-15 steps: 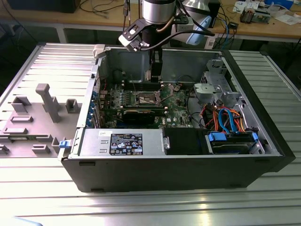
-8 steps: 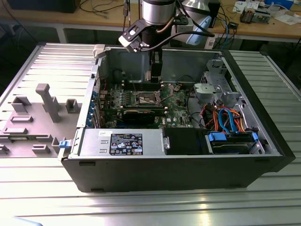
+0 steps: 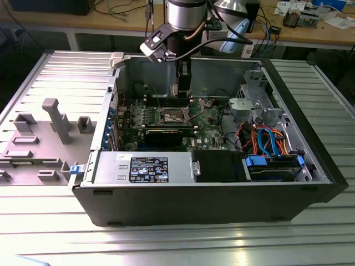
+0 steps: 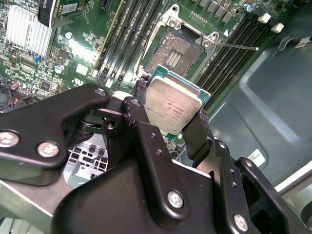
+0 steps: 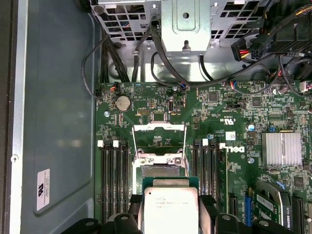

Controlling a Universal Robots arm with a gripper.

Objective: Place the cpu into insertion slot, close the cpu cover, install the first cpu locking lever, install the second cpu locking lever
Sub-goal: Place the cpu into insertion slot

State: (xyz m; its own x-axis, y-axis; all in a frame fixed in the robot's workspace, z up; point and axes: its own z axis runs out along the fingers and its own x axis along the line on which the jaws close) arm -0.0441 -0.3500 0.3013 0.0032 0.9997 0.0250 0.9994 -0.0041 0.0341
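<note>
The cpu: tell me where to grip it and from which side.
Grip two opposite edges, coming from above its flat metal top: the cpu is a thin square plate with no handle. The fingers pinch it that way now.

The cpu (image 5: pixel 169 209) — cropped at the edge — partly hides the insertion slot (image 5: pixel 159 170).

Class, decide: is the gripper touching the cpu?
Touching. The second wrist view shows the gripper clamping the cpu, fingers against its opposite edges.
</note>
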